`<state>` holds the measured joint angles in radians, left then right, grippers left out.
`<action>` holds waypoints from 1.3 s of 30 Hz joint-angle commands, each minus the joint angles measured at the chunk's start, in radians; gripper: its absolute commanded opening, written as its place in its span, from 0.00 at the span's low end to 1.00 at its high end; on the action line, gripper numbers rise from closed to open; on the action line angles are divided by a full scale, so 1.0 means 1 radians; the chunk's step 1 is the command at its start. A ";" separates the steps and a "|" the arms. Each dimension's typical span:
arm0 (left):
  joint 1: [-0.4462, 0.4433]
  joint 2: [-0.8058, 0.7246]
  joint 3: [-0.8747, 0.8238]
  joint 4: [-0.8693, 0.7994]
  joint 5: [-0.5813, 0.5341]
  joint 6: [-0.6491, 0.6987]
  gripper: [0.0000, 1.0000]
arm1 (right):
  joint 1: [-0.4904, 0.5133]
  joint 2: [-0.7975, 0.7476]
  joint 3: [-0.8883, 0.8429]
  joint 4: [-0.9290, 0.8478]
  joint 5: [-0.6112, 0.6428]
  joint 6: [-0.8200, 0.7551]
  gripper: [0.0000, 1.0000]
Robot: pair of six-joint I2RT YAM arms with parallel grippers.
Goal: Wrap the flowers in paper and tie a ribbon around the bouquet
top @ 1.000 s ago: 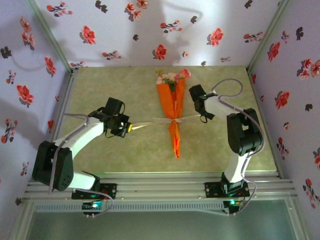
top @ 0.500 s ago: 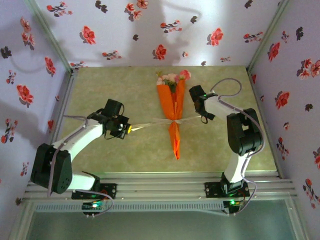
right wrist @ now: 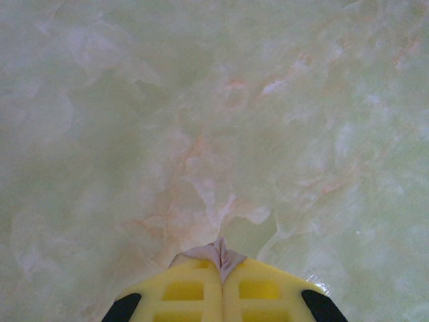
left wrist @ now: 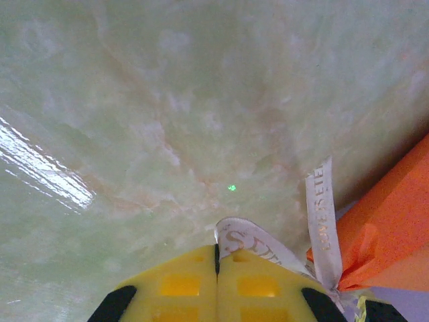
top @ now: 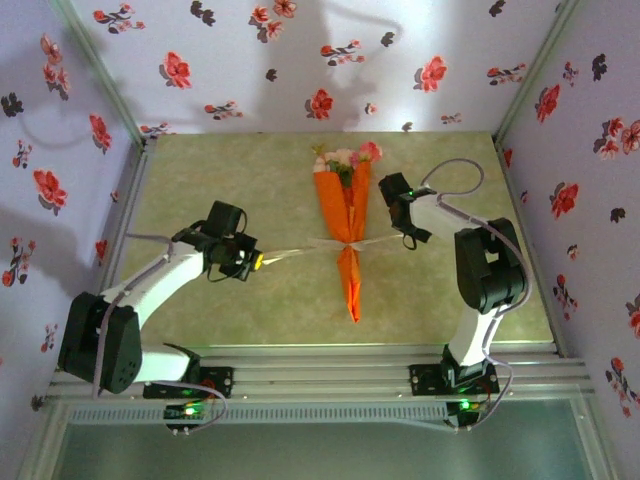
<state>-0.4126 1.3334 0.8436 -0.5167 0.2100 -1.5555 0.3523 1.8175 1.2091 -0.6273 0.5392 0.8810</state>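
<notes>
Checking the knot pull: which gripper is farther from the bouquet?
The left gripper; a longer ribbon stretch separates it from the bouquet than the right gripper.

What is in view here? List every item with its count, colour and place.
bouquet: one, orange cone, lying mid-table, wide end toward the far wall
flowers: a few, pink and cream, at the cone's wide end
ribbon: one, cream-white, around the cone's waist, ends stretched out to both sides
table: one, pale green marbled
walls: three, pale lilac with red flower prints, around the table
rail: one, silver, near edge
arms: two, white and black, either side of the cone
left gripper: one, yellow fingers, shut on a ribbon end
right gripper: one, yellow fingers, shut on the other end
</notes>
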 commanded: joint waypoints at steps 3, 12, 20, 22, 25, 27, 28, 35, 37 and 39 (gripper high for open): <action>0.044 -0.014 -0.028 -0.135 -0.132 0.030 0.00 | -0.063 -0.018 -0.005 -0.061 0.163 -0.030 0.00; 0.086 0.016 0.011 -0.138 -0.136 0.072 0.00 | -0.076 -0.001 0.025 -0.068 0.122 -0.047 0.00; 0.120 0.050 0.040 -0.131 -0.121 0.118 0.00 | -0.073 -0.002 0.016 -0.068 0.090 -0.030 0.00; 0.120 0.063 0.038 -0.105 -0.097 0.123 0.00 | -0.067 -0.004 0.015 -0.072 0.081 -0.025 0.00; 0.120 0.082 0.062 -0.098 -0.071 0.146 0.07 | -0.068 -0.007 0.033 -0.104 0.008 -0.007 0.01; 0.119 0.092 0.105 -0.125 -0.069 0.175 0.36 | -0.068 -0.024 0.053 -0.141 -0.064 0.018 0.37; 0.117 0.093 0.132 -0.141 -0.071 0.196 0.46 | -0.068 -0.045 0.057 -0.152 -0.106 0.027 0.54; 0.113 0.012 0.295 -0.175 -0.135 0.383 1.00 | -0.110 -0.279 0.070 -0.196 -0.195 -0.009 0.99; 0.117 -0.052 0.301 -0.152 -0.200 0.459 1.00 | -0.153 -0.390 0.038 -0.148 -0.200 -0.064 0.99; 0.130 -0.090 0.326 -0.195 -0.271 0.526 1.00 | -0.188 -0.502 -0.005 -0.104 -0.192 -0.120 0.99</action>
<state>-0.2993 1.3079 1.1255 -0.6495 0.0681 -1.1770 0.2108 1.4437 1.2343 -0.7563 0.3447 0.8433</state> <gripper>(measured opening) 0.997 0.992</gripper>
